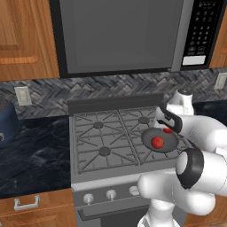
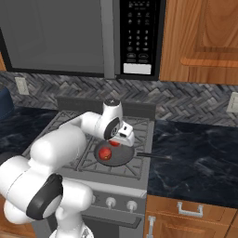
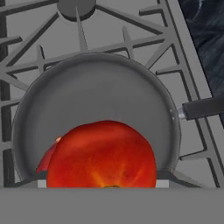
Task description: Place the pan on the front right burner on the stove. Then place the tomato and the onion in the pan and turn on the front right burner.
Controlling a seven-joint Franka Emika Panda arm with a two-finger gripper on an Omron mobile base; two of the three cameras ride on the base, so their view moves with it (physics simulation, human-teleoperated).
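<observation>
The dark grey pan (image 1: 150,135) (image 2: 122,159) (image 3: 100,92) sits on the stove (image 1: 102,133) (image 2: 69,124) over the front right burner, which it hides. Its handle (image 2: 153,155) (image 3: 203,107) points right. A round red thing (image 1: 156,142) (image 2: 105,154) (image 3: 43,161) lies in the pan; I cannot tell whether it is the onion. My gripper (image 1: 167,128) (image 2: 116,142) (image 3: 101,183) hangs just over the pan's far side. It is shut on a smooth red-orange fruit (image 3: 101,155) that looks like the tomato. The fingertips show on either side of the fruit in the hand view.
The back right burner (image 1: 143,119) (image 3: 75,6) lies just beyond the pan. Silver knobs (image 1: 111,193) (image 2: 110,201) line the stove's front. A microwave (image 1: 119,35) hangs above. Dark counter (image 2: 200,148) runs to the right, and a blue pot (image 1: 6,119) stands at the left.
</observation>
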